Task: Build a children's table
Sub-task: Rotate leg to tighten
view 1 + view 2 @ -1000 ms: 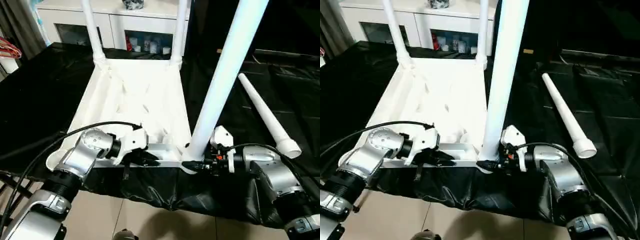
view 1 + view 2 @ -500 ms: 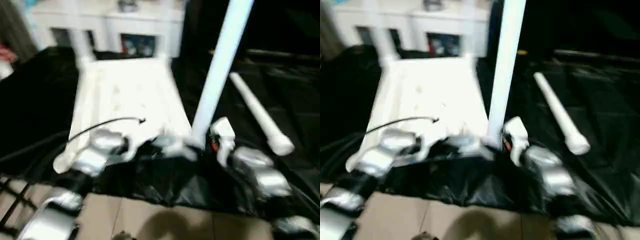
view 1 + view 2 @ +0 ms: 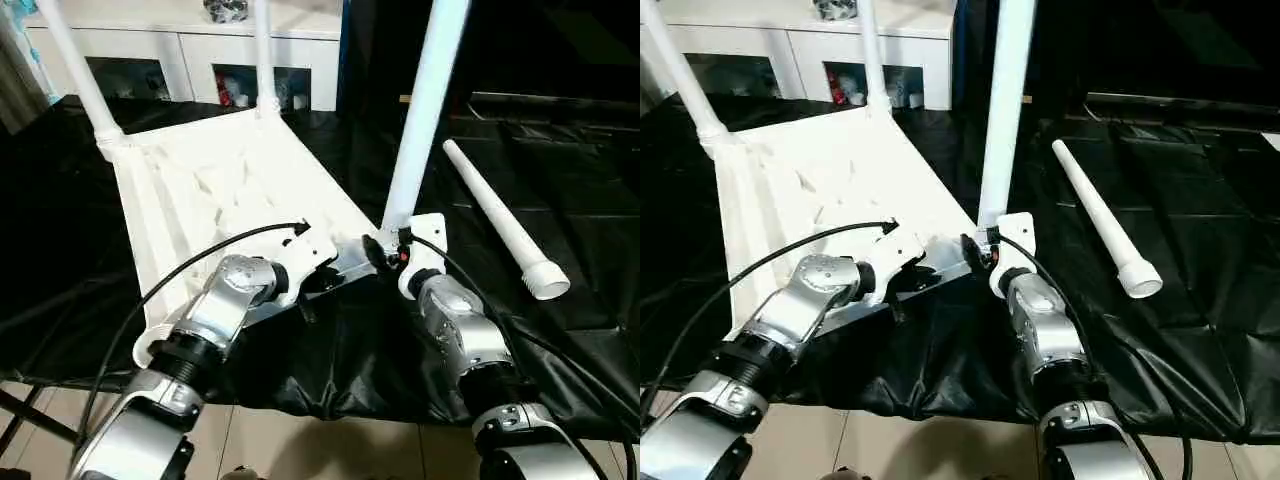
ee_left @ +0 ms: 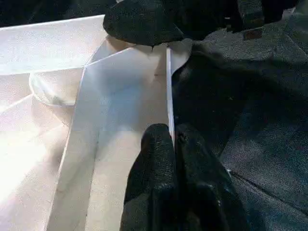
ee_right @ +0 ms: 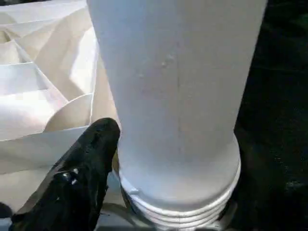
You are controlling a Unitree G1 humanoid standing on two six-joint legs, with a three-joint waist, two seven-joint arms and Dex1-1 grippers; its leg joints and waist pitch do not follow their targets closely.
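Observation:
The children's table top [image 3: 200,200] lies upside down on black cloth, ribs up. Two white legs [image 3: 75,75] [image 3: 262,50] stand in its far corners. A third leg [image 3: 420,120] stands upright in the near right corner socket, and its ringed base [image 5: 178,192] shows close up in the right wrist view. My right gripper [image 3: 385,250] is at that base. My left gripper [image 4: 173,137] is shut on the thin near rim [image 4: 168,82] of the top. A fourth leg [image 3: 495,220] lies loose on the cloth to the right.
A white cabinet [image 3: 200,50] with glass doors stands behind the work surface. Black cloth [image 3: 560,180] covers the surface and hangs over its front edge above the tiled floor [image 3: 300,440]. Cables loop over my left forearm [image 3: 220,300].
The view has shifted. The table top now lies skewed, its near right corner with the upright leg farther from the front edge. My right forearm has swung round to point straight ahead.

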